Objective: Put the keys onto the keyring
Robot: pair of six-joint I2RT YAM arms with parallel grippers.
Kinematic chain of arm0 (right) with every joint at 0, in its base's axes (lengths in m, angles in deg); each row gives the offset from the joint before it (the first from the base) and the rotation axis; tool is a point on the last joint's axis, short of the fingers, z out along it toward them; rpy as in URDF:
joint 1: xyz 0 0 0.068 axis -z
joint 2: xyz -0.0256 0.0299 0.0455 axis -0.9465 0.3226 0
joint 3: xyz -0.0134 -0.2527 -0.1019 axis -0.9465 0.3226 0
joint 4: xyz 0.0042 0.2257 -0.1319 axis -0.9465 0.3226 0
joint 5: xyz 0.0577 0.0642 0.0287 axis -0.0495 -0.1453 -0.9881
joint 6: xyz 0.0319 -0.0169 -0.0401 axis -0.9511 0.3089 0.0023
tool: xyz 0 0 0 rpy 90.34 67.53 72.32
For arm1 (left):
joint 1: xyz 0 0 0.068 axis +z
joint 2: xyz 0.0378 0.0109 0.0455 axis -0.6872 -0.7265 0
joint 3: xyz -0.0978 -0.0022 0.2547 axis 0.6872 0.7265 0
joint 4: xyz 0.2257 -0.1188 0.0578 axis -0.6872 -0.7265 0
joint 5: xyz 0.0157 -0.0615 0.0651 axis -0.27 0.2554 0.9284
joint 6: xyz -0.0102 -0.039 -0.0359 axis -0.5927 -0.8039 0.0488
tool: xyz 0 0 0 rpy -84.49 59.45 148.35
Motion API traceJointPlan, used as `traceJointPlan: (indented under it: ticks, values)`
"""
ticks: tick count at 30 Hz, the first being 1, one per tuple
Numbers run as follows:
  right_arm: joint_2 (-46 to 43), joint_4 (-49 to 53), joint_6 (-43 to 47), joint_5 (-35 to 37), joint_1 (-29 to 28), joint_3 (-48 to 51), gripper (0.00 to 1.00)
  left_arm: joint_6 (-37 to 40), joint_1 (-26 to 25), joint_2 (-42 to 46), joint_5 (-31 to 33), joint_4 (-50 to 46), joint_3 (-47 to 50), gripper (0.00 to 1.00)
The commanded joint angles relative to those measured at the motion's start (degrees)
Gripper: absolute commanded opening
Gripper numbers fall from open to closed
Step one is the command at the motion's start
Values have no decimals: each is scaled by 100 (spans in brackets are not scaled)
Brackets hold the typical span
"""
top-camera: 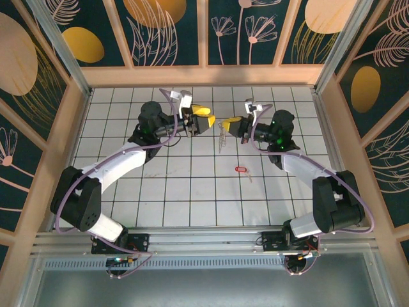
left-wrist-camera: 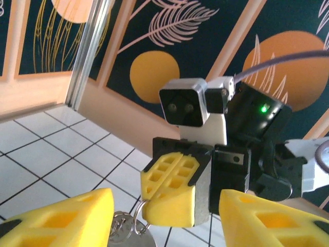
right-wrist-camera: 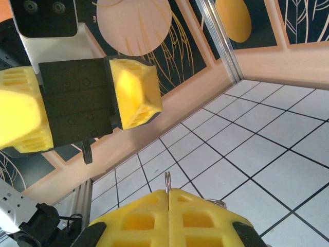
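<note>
keyring [top-camera: 222, 135] clenched in right end effector [top-camera: 226, 121]; left end effector [top-camera: 209, 119] released, facing it; red key [top-camera: 240, 169] on table [top-camera: 160, 192].

White grid-tiled tabletop [top-camera: 160, 192], pale wood rim [top-camera: 204, 75]; dark teal wall panels [top-camera: 110, 29] w/ orange discs & leaf outlines all round.
</note>
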Motion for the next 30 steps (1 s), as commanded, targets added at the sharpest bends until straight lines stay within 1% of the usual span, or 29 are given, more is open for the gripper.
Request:
traceJointPlan:
  ticks: [1,11,17,24,27,30]
  values:
    - [-274,-737,-186,36,31,87,0,-415,7,24,-9,576,138,59]
    - [-240,-1698,-915,140,19,162,0,-983,7,-202,-309,1316,249,60]
    - [-110,-2494,-1494,268,-14,241,0,-1323,7,-347,-425,1780,250,58]
    - [20,-3184,-1821,593,-166,280,0,-1754,7,-487,-438,2448,232,56]
    - [164,-3361,-1947,658,-230,192,0,-2016,12,-580,-442,2832,240,54]
    - [294,-3460,-2038,711,-286,110,0,-2097,7,-637,-423,2968,240,53]
